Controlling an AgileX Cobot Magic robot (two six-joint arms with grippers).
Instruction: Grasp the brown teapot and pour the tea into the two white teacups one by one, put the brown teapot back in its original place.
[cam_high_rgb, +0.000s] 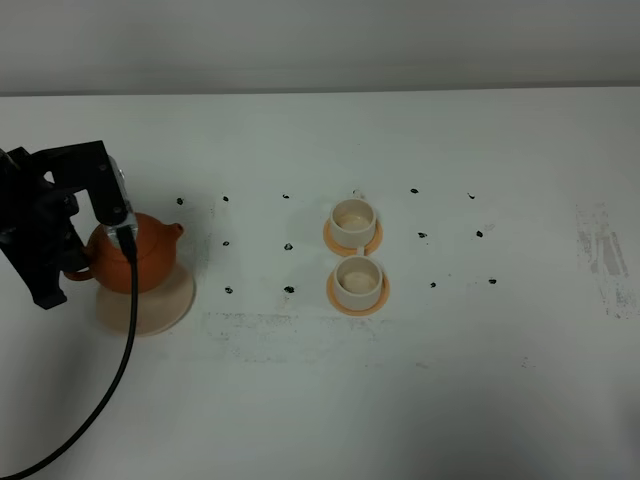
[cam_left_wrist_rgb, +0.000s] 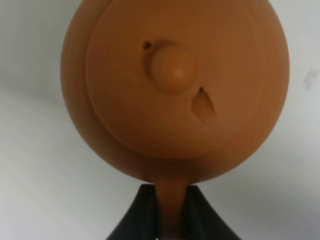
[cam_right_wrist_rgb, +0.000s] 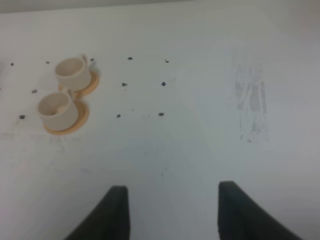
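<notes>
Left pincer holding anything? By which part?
Yes: the left pincer is shut on the brown teapot, clamping its loop handle. The right pincer stands open, holding nothing.

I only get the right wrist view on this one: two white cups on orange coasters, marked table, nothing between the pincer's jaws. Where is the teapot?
Observer: The brown teapot is at the far left of the table, over a beige saucer. I cannot tell whether it touches the saucer.
Operator: Does the left arm have it?
Observer: Yes. The left pincer is shut on the teapot's loop handle.
Operator: Is the lid on?
Observer: Yes, the knobbed lid sits in place on top.
</notes>
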